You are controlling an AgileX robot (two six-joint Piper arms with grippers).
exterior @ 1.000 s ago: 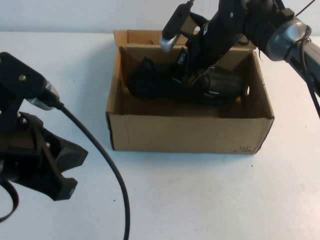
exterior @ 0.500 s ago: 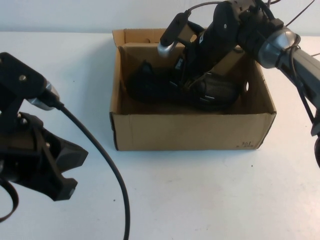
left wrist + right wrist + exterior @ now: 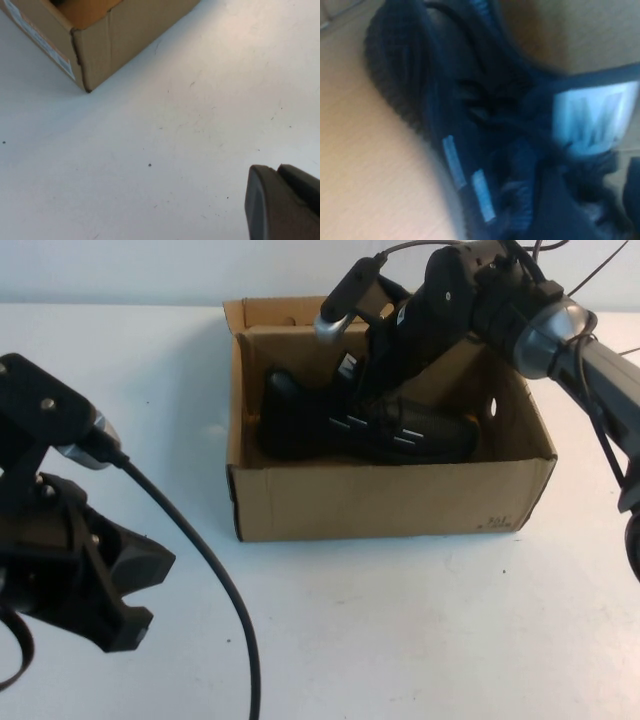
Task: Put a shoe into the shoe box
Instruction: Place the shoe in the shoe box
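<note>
- Since the earlier frames, shoe (image 3: 365, 430) has dropped from a toe-up tilt to lying flat on the floor of shoe box (image 3: 390, 502), side with white dashes facing the camera; box has also slid a bit toward the robot's right.
- Right arm is reaching down over the box's far wall, and its body is blocking the middle of the shoe from above.
- Right gripper (image 3: 372, 390) is sitting inside the box right on top of the shoe's collar area; its jaws are parted and opening, no longer pinching the shoe.
- Right wrist view is filling up with the shoe's black upper, two white dashes and the white tongue label (image 3: 592, 117); lettering on it is too blurred to read.
- Left gripper (image 3: 110, 590) is hovering well up over the white table (image 3: 400, 640) at the near left, well apart from the box, fingers pressed together, holding nothing.
- Left arm's black cable (image 3: 215, 590) is trailing across the table beside it.
- Small print on the box's front lower right corner isn't legible.
</note>
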